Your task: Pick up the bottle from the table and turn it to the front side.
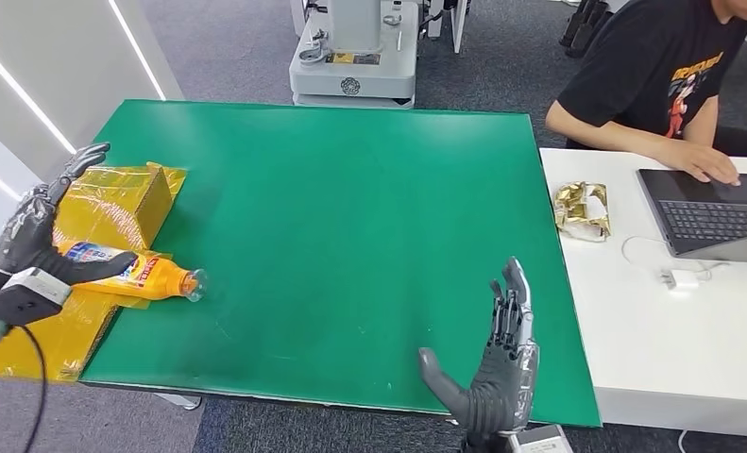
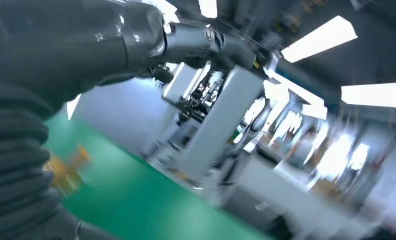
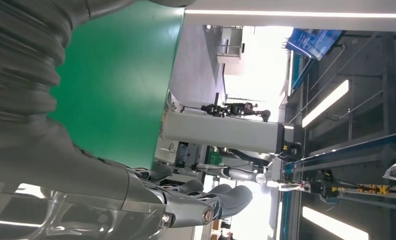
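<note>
Head view: left hand (image 1: 39, 236), fingers spread and holding nothing, hovers over the base end of the orange bottle (image 1: 135, 271), which lies on its side across the yellow box (image 1: 114, 203) edge and green table (image 1: 369, 208). Right hand (image 1: 494, 373) open, well apart.

The counter (image 1: 350, 208) wears a matt green mat, faintly scuffed. At its left edge, glossy tape wraps a yellow cardboard box (image 1: 114, 208); the orange plastic bottle (image 1: 143, 274) on it gleams. Right of the counter lies crinkled gold foil (image 1: 582, 209).
</note>
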Robot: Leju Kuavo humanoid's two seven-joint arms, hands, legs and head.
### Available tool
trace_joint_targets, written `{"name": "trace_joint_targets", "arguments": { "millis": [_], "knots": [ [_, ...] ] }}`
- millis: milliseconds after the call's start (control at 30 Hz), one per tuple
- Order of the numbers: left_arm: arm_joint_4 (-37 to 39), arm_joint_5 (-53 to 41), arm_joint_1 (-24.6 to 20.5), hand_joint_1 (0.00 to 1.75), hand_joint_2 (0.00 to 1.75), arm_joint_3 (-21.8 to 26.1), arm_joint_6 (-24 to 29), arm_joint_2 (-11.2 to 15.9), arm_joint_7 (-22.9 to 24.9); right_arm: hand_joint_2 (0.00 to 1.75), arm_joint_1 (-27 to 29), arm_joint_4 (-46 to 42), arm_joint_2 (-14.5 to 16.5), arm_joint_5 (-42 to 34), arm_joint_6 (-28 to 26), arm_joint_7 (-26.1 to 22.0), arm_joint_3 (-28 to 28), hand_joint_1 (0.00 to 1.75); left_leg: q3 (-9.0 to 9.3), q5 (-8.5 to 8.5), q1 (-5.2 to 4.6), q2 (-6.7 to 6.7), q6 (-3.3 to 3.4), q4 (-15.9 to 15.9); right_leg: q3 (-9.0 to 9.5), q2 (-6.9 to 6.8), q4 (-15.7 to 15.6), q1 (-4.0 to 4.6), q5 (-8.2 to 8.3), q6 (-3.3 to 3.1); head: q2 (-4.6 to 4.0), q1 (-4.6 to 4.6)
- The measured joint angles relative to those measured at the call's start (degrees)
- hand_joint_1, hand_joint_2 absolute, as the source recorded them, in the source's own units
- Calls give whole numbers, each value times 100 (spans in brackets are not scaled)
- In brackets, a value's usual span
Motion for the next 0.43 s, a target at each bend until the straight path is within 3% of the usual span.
{"name": "trace_joint_targets", "arguments": {
  "millis": [67,167,233,433],
  "knots": [
    [97,522,128,0,175,-22,158,-707,-16,175,15,7,1,14,-49,-55,1,0,-1,-2,-1,0,3,0,1,-1,-3,-1,0,2,0,-1],
    [214,1338,219,0,175,-196,471,-1548,-86,175,-10,28,-6,-44,-150,-149,14,0,-3,-4,-3,-3,7,2,5,-4,-9,-1,1,4,0,1],
    [251,1626,246,0,175,-339,608,-1932,-101,175,-41,38,-11,-75,-185,-172,29,0,-3,-5,-3,-5,9,3,6,-5,-11,-1,1,5,0,0],
    [274,2031,294,0,175,-578,733,-2729,-277,175,-111,46,-24,-99,-269,-185,96,0,-3,-7,-3,-7,11,3,5,-7,-11,-1,0,8,0,-1]
  ]
}}
